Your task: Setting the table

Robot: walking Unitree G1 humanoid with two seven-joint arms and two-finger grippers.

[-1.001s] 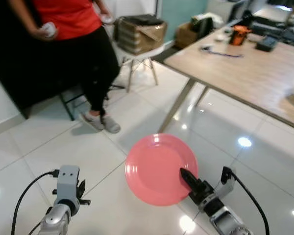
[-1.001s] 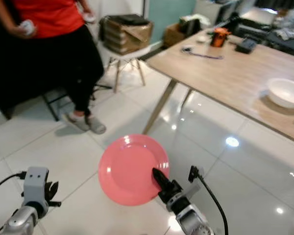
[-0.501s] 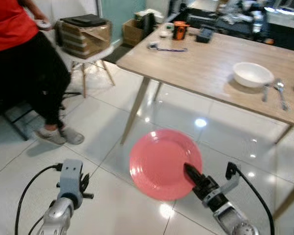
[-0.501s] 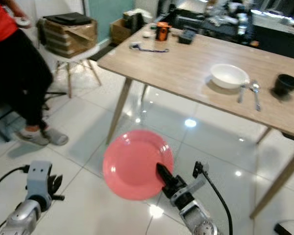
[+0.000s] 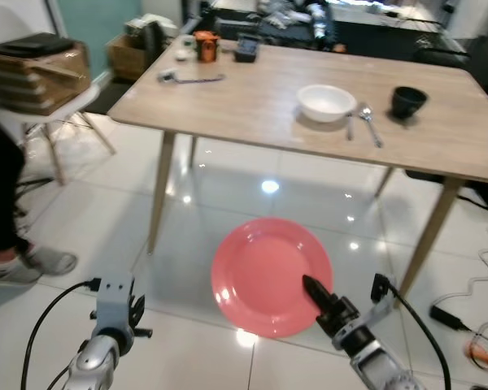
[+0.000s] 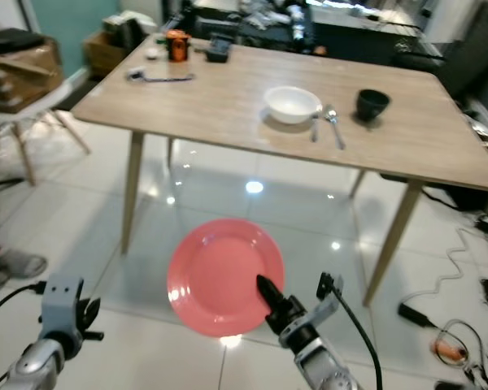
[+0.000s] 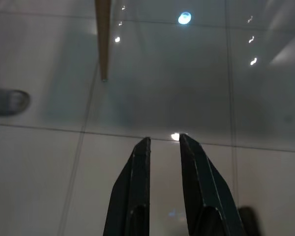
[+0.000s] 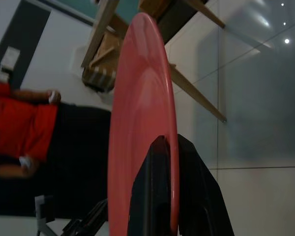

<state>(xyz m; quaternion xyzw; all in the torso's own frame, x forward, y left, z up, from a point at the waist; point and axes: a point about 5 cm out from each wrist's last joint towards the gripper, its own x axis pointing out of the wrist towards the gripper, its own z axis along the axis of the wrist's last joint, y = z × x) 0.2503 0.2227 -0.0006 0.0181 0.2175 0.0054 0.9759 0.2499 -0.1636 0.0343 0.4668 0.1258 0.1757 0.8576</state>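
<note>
Our right gripper (image 5: pixel 319 296) has its jaws clamped on the rim of a pink plate (image 5: pixel 268 272), one black finger over the upper face and one beneath, as the right wrist view shows with the plate (image 8: pixel 142 123) seen edge-on between them. We hold the plate roughly flat, low in front of us and well above the white tiled floor (image 5: pixel 81 219). Our left gripper (image 7: pixel 162 147) hangs idle at our left side, its jaws a little apart and holding nothing, pointed down at the floor.

The relation that matters now is this: the wooden bench (image 5: pixel 252 97) lies ahead of the plate and higher than it, well apart still. On the bench sit a white bowl (image 5: pixel 326 102), with cutlery (image 5: pixel 366 123) just beside it on its right, and a dark cup (image 5: pixel 408 101) further right. Bare wood shows on the near side of the bowl, so we judge that the plate must travel forward and upward to land there. The right arm is the nearer one and already carries the plate. An orange container (image 5: pixel 204 45) and a few dark items stand at the bench's far left corner. A chair stacked with boxes (image 5: pixel 32 69) stands off to our left.

Compared with a second ago, our view has swung round: the bench, then off to the right and partly cut off, is now squarely ahead and whole. A person in a red top who filled the left then is now only a leg and shoe (image 5: pixel 20 260) at the left edge. The grip on the plate looks the same.
</note>
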